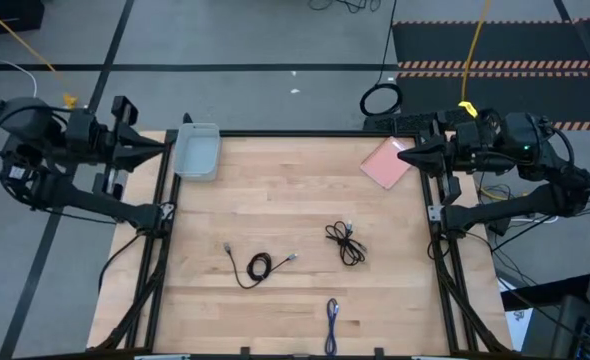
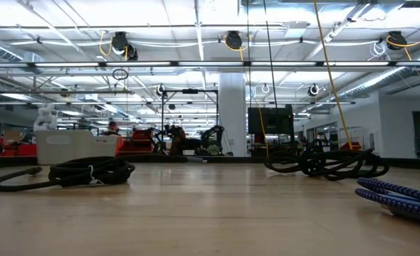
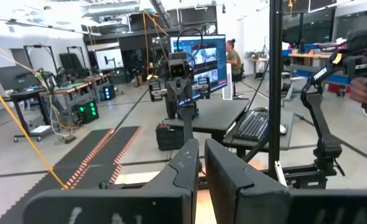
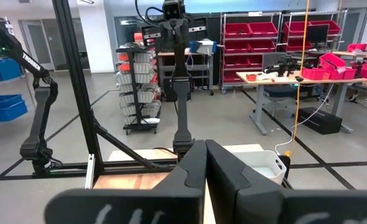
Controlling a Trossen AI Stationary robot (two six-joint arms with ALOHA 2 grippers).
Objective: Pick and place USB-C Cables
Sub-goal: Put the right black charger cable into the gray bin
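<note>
Three thin USB-C cables lay loose on the light wooden bench. One black cable in a loose coil sat left of the middle, its two short tails with pale connector ends reaching out to either side, so its long axis ran roughly across the bench. A second black cable, bunched in a tangle, lay right of the middle, stretched along a diagonal from its upper left to its lower right in the high view. A blue-purple cable rested at the near edge, folded narrow and running straight toward that edge.

At the far left corner stood a pale grey rectangular plastic bin, with nothing visible inside it. A pink flat square lay near the far right corner.

Both arms waited off the bench sides: the left claw beside the bin and the right claw beside the pink square, each with fingers pressed together and holding nothing.
</note>
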